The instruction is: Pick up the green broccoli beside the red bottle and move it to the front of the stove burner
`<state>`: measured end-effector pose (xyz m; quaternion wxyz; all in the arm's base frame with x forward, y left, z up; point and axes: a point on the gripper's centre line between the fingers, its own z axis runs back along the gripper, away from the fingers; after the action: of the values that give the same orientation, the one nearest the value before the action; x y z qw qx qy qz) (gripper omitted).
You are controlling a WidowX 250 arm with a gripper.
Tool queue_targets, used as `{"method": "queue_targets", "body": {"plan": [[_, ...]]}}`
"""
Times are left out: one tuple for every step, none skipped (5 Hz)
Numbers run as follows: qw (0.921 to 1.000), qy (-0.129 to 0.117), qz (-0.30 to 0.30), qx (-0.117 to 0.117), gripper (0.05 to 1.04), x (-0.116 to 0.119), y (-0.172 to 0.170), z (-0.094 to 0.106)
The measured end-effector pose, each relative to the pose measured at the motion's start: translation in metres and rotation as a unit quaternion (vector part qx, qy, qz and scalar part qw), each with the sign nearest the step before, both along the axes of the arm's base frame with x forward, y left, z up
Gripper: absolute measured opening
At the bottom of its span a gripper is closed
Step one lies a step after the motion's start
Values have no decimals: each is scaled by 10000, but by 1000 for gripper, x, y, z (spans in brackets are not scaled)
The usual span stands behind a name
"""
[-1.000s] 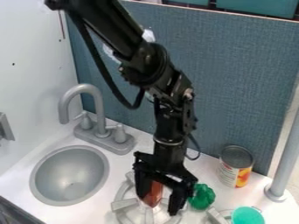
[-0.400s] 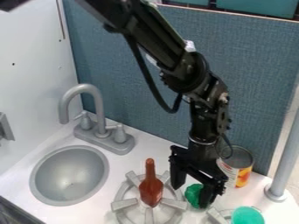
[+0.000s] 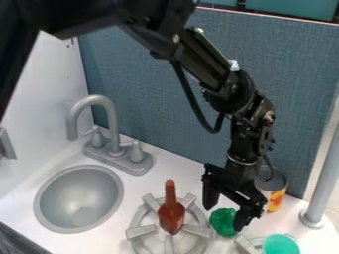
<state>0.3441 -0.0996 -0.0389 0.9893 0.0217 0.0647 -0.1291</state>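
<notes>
One black gripper, jaws wide at one green lump, one brown bottle on a grey burner, one can

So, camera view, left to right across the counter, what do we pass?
Sink basin → brown bottle on the round burner → green lumpy object → can → grey post.

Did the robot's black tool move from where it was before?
Yes. The tool moved away from the sink, from over the burner to the green thing.
</notes>
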Motion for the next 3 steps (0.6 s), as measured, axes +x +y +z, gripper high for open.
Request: {"method": "queue_targets", "body": {"plan": [[9999, 50, 72, 90, 1002, 9, -1, -9], [9997, 76, 104, 197, 1002, 17, -1, -17], [9994, 111, 140, 292, 1002, 22, -4, -24]]}}
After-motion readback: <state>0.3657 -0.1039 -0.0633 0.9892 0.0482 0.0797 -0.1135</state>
